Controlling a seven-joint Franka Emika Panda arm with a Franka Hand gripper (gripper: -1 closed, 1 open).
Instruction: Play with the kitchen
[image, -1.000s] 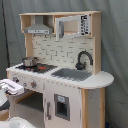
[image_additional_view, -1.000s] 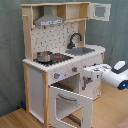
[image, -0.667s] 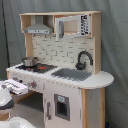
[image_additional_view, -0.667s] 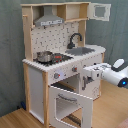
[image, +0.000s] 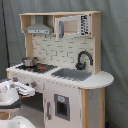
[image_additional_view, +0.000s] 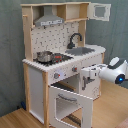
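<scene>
In the first exterior view the tall white and light-wood toy kitchen fills the frame, and the white robot arm's end effector sits low at the first exterior view's left, held in the air in front of the panel just under the stove. A second ago it hung a little further out; it has crept inward toward the knobs. A small steel pot stands on the stove above it, and the black curved faucet and grey sink lie further along the worktop, well away from it. I cannot tell whether its fingers are spread or closed.

In the second exterior view the end effector reaches in from the second exterior view's right and hovers before the kitchen's front beside the knob strip, almost where it was earlier. The white oven door hangs open below it. To me this looks like the arm reaching for a knob or panel, so play is under way.

The kitchen stands on a pale wooden floor before a grey curtain.
</scene>
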